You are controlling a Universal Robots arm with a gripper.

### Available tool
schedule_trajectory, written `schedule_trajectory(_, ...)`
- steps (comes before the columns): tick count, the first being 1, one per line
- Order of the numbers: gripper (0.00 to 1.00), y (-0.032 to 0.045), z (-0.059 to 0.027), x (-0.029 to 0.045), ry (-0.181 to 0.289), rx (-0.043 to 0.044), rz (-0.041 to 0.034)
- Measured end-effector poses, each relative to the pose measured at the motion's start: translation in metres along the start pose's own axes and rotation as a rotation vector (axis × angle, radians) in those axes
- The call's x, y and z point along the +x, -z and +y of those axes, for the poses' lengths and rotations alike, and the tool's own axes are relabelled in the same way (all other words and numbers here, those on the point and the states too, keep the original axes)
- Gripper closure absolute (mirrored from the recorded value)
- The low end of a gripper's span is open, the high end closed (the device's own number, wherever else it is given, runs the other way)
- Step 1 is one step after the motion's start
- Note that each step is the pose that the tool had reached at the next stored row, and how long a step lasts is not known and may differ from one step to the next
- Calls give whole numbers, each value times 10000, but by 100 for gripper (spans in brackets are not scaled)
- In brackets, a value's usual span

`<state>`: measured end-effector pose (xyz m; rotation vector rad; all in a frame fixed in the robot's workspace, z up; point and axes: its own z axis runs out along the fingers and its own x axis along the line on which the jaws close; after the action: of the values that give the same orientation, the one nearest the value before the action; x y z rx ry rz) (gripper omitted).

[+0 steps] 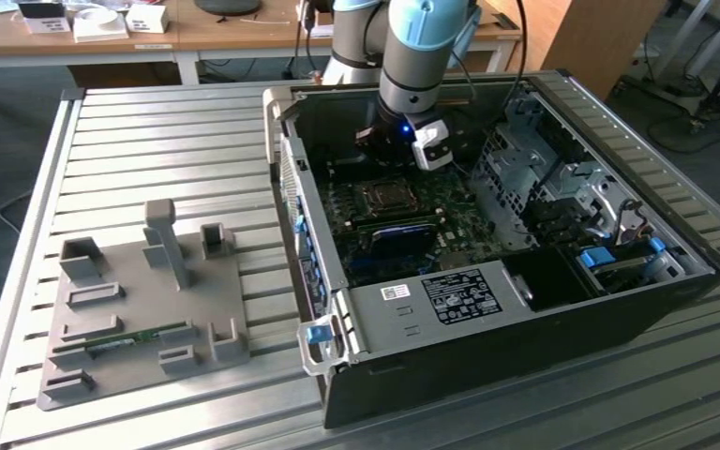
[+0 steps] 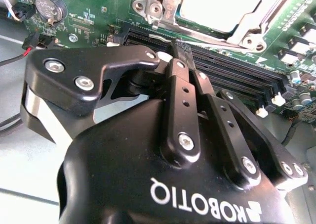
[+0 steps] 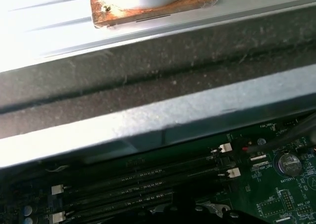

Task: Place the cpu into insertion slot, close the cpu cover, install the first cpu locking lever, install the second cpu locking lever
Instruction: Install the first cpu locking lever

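The gripper (image 2: 181, 50), matte black with bright screw heads, had its fingers (image 2: 181, 103) pressed together on nothing. Just past the fingertips ran the long black memory slots (image 2: 237, 70), their long axis crosswise to the fingers. Beyond those lay the cpu (image 2: 217, 4), a flat square with a pale metal top, seated in the insertion slot (image 1: 385, 198) on the green motherboard (image 2: 94, 11). The cpu cover (image 2: 249, 28), a thin silvery windowed plate, appeared to lie down around its edges
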<state>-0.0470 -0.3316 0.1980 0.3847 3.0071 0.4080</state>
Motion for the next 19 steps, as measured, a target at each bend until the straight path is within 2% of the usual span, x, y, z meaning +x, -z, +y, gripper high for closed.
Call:
schedule_trajectory(7,89,-19,-6,1,4,72,-47)
schedule_trajectory(19,89,-12,8,4,5,72,-50)
